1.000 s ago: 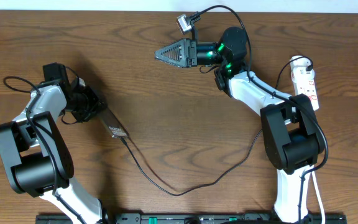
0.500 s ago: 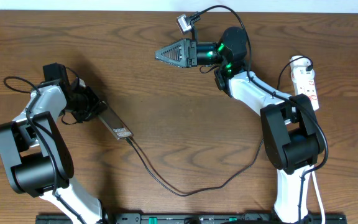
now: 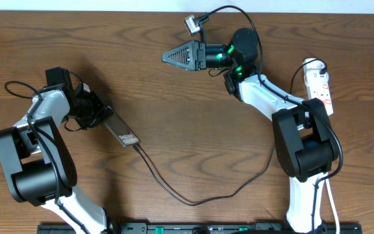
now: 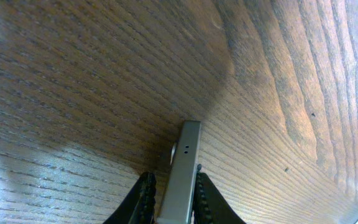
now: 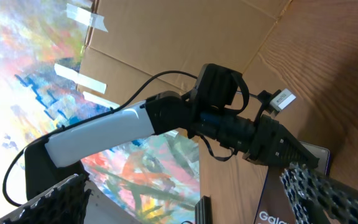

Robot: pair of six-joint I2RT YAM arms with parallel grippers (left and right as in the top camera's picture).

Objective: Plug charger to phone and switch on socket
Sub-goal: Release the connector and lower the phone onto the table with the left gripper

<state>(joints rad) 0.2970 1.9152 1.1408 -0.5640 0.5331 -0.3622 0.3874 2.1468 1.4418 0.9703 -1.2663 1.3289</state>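
phone [image 4: 184, 168] pinched edge-on in left jaws, lower end cut off

My phone [image 3: 121, 132], a dark slab with white lettering, lies diagonally left of centre, its upper end held in my left gripper [image 3: 106, 119]. The charger [image 3: 188, 203], a thin black cable, meets the phone's lower end and loops away rightward. The socket [image 3: 319, 81], white with red marks, lies at the far right.

From my wrist camera, my right gripper [image 5: 184, 180] spread wide, left gripper [image 5: 293, 157] clasping the phone [image 5: 278, 194] by its end, cardboard [image 5: 185, 37] and colourful painting [image 5: 17, 74] behind.
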